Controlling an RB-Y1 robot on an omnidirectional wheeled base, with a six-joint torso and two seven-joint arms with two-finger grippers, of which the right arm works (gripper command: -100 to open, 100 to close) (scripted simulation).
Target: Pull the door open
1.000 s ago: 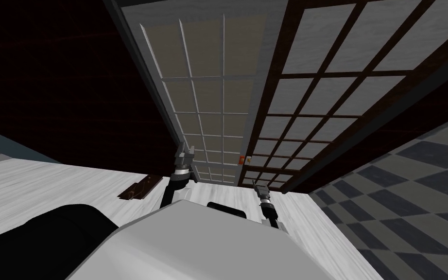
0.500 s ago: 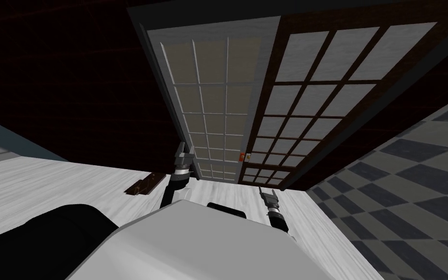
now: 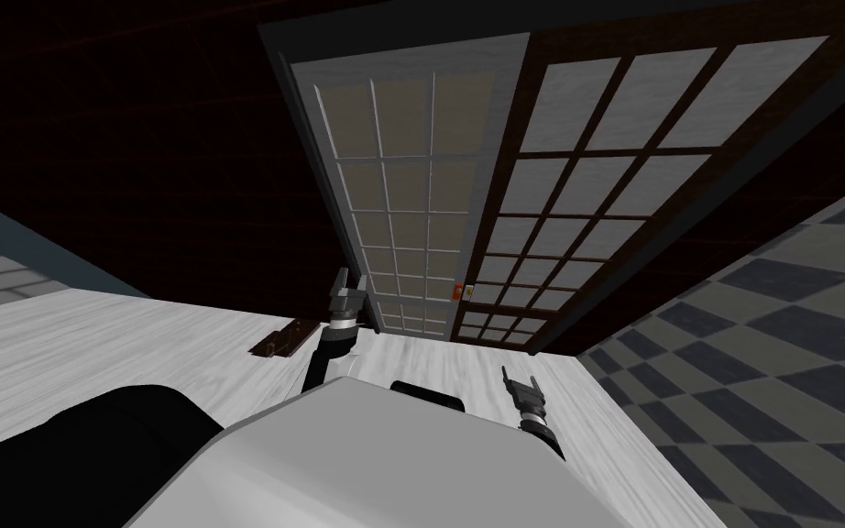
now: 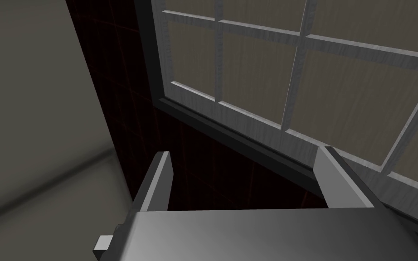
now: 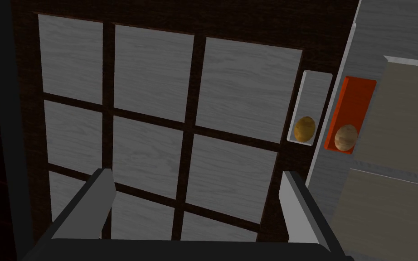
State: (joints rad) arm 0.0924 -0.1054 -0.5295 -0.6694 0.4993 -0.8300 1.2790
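1. Dark lattice door (image 3: 595, 183) upper right of frame; brass knob (image 5: 304, 128) at its edge, apart from right gripper (image 5: 196, 176), jaws wide.
2. Left gripper (image 4: 244, 156) by grey door (image 4: 294, 68), jaws wide.
3. Risk: grabbing adjacent orange-plate knob (image 5: 345, 137); cause: knobs side by side.

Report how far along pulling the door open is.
Done: nothing yet; the dark door and grey door appear to meet with no gap. In hand: the right gripper, open, faces the dark door, with that door's knob ahead and ungripped; the left gripper, open, is at the grey door's outer edge. Left: grip a knob and pull.
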